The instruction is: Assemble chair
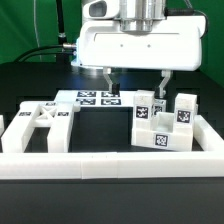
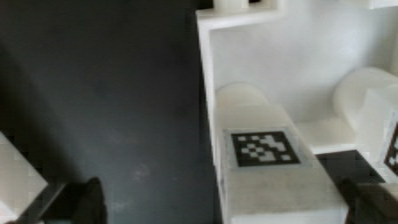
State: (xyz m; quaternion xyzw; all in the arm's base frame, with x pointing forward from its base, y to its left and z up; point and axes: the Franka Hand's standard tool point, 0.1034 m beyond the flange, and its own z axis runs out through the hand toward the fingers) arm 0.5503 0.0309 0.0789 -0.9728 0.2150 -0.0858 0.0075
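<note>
Panel with a cross brace [image 1: 40,118] lies flat at the exterior view's left, at middle height of the frame, inside the white border rail [image 1: 110,165]. Toward the centre, the marker board [image 1: 95,97] lies on the dark bench [image 1: 100,128]. In the upper centre of the frame hangs my end effector [image 1: 137,78]: its jaws stand fully apart and hold nothing. Right of centre stands the group of blocky chair pieces [image 1: 160,128], with upright posts and tags. This group is below me and a little toward the exterior view's right; one finger hangs just above its posts. In the wrist view a tagged piece [image 2: 267,150] lies between my fingers [image 2: 365,195], nearer to one, not touched. I judge that its long axis crosses the line joining my fingers, so the coming move is downward with a small shift toward it.
</note>
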